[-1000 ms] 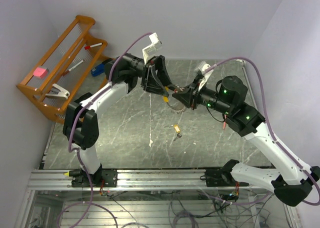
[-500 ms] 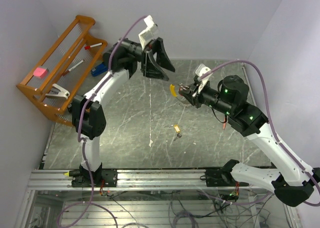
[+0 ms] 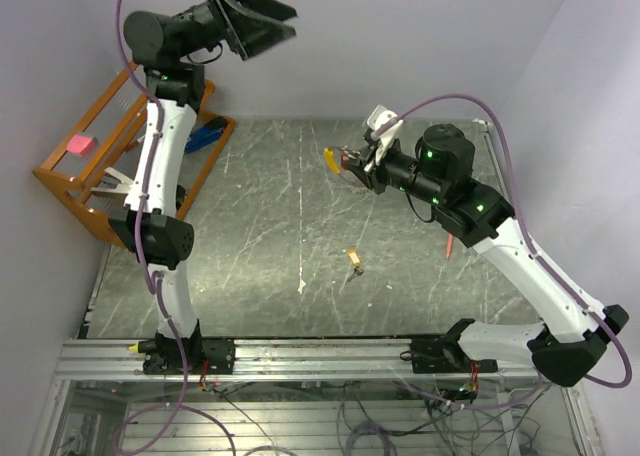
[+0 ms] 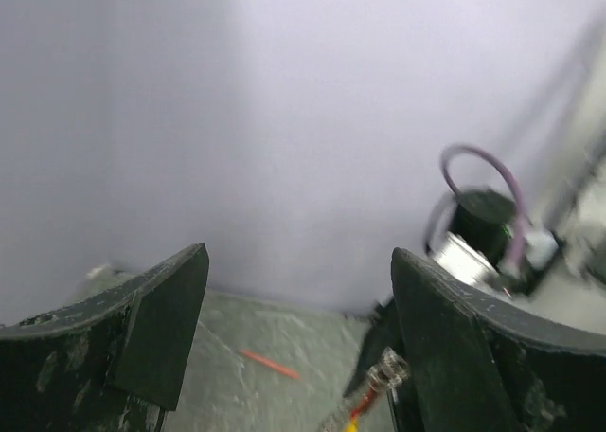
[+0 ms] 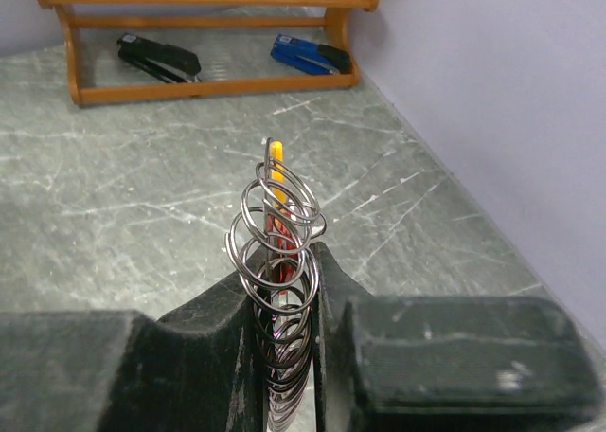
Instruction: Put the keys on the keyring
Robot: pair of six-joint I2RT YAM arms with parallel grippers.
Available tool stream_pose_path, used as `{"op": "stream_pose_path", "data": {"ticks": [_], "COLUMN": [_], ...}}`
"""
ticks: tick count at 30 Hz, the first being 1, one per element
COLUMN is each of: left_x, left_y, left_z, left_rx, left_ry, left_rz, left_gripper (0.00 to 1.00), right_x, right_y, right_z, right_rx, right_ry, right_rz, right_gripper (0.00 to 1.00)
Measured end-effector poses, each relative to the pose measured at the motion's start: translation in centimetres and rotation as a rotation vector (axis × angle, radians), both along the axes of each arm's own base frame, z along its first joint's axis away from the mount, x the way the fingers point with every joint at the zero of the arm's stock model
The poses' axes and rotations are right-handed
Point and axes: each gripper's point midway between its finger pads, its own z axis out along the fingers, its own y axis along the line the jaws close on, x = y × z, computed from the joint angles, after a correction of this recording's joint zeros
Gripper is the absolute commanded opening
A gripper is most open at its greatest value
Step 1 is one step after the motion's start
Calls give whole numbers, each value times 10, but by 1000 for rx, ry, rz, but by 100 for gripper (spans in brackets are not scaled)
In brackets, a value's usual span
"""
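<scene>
The keyring, I note, sits clamped edge-on in the narrowly closed right gripper above the table, its yellow tag outermost, while the left gripper hangs high, spread wide and empty, and a brass key lies on the table.

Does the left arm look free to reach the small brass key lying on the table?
Probably yes: the brass key lies alone and uncovered on the table. The left hand is open, though raised high above it.
</scene>
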Motion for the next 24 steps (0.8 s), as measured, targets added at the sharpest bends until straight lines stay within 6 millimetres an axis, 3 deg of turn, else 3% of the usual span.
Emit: {"op": "stream_pose_path", "data": {"ticks": [2, 5, 7, 10, 14, 19, 24], "left_x": [31, 85, 115, 138, 128, 86, 64], "left_y": [16, 33, 41, 41, 14, -19, -14], "left_z": [7, 0, -12, -40, -111, -192, -210], "left_rx": [-54, -77, -52, 48, 291, 542, 618], "left_ry": [55, 149, 184, 183, 206, 261, 257], "left_rz": [127, 360, 532, 726, 806, 717, 698], "left_gripper": [88, 87, 87, 86, 76, 75, 79], "right_x": [5, 10, 15, 21, 30, 27, 18], "right_y": [4, 4, 1, -3, -9, -9, -6], "right_z": [4, 5, 3, -2, -19, -43, -56], "right_rx": [13, 25, 25, 20, -3, -58, -93], "right_ry": [10, 23, 29, 27, -7, -63, -135], "right_rz": [-7, -38, -70, -115, -193, -256, -302], "right_gripper": [0, 0, 0, 0, 0, 0, 0]}}
